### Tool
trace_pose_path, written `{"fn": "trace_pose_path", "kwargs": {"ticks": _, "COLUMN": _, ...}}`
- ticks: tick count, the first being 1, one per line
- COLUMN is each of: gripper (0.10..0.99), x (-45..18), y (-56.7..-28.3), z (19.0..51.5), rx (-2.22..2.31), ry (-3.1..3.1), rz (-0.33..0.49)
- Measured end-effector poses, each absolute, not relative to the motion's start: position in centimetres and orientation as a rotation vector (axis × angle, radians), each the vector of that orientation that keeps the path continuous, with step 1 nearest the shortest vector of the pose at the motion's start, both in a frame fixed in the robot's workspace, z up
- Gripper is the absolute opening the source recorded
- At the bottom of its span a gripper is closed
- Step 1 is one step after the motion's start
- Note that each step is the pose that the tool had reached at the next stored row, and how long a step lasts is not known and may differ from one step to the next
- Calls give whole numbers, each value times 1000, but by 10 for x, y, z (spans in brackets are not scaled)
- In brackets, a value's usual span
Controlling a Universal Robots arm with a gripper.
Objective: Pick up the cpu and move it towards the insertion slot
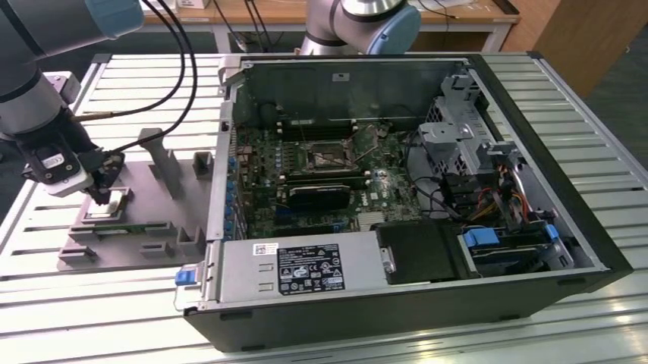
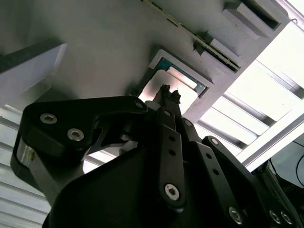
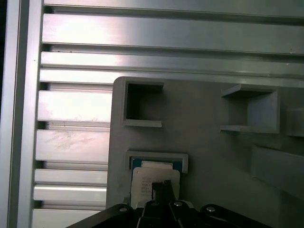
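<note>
A: Where does the cpu (image 1: 109, 203) sit relative to the claw (image 1: 99, 199)?

B: Directly beneath it. In both wrist views the cpu (image 2: 154, 88) (image 3: 142, 180) lies flat in a shallow square pocket of the grey fixture (image 3: 204, 156), silvery top up, with a teal edge showing along one side. The claw (image 2: 170, 92) (image 3: 161, 186) hangs over the middle of the chip, not at its edges.

A: Claw state?

B: Narrow. The two fingertips (image 2: 165, 89) are drawn together to a single point above the chip. Cannot tell whether they touch the metal. The cpu is not lifted; it is seated in the pocket.

A: Containers?

B: The fixture (image 1: 152, 227) rests on the slatted metal surface (image 1: 132, 83), toward the exterior view's left, just beside the open computer case (image 1: 405, 303). In the first wrist view it also has two open box pockets (image 3: 142, 102), grey floors bare.

A: And the case?

B: It holds the green circuit board (image 1: 263, 189). The insertion slot (image 1: 326, 155) is near the board's middle, dark centre inside a shiny frame, well apart from the cpu. A silver power supply (image 1: 294, 269) sits along the case's near edge.
</note>
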State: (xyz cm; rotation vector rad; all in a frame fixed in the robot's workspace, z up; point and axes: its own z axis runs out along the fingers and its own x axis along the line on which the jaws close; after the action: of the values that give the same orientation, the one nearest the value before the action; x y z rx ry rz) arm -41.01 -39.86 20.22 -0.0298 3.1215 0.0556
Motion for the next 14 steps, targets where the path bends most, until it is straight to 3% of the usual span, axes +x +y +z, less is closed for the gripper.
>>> {"fn": "trace_pose_path", "kwargs": {"ticks": 3, "gripper": 169, "x": -410, "y": -399, "z": 202, "rx": -30, "ry": 3122, "rz": 55}}
{"fn": "trace_pose_path", "kwargs": {"ticks": 5, "gripper": 290, "x": -410, "y": -399, "z": 202, "rx": -30, "ry": 3122, "rz": 54}}
{"fn": "trace_pose_path", "kwargs": {"ticks": 8, "gripper": 349, "x": -410, "y": -399, "z": 202, "rx": -30, "ry": 3122, "rz": 54}}
{"fn": "trace_pose_path", "kwargs": {"ticks": 13, "gripper": 584, "x": -410, "y": -399, "z": 202, "rx": -30, "ry": 3122, "rz": 52}}
{"fn": "trace_pose_path", "kwargs": {"ticks": 14, "gripper": 584, "x": -410, "y": -399, "z": 202, "rx": -30, "ry": 3122, "rz": 52}}
